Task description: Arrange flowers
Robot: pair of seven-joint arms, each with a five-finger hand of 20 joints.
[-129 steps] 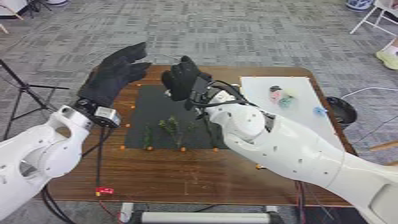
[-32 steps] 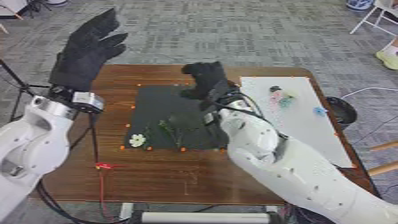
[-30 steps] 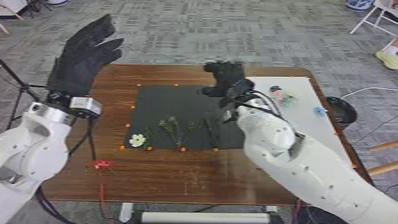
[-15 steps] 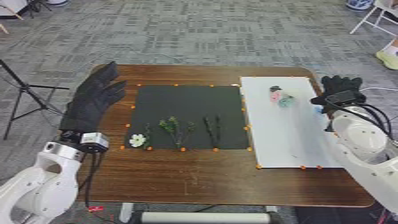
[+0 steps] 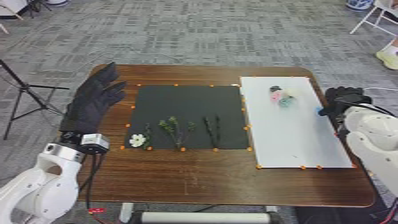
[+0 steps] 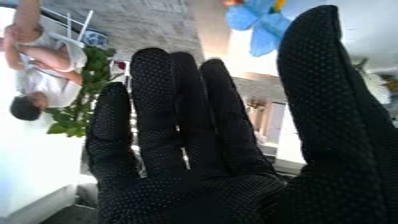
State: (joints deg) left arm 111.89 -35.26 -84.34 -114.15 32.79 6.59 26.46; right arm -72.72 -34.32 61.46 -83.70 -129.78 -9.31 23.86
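Loosely spread: white flower with rounded petals and leafy green stems on flat black mat, near left; pink flower and blue flower on smooth white board, right. Underneath, brown wooden table; beyond, patterned grey carpet. Beside blue flower, fabric-gloved right hand, released, fingers extended.

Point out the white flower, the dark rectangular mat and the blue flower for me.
White flower [image 5: 137, 140]: head view, on its bloom.
Dark rectangular mat [image 5: 185, 104]: head view, on a bare part.
Blue flower [image 6: 266, 40]: right wrist view, on a petal.
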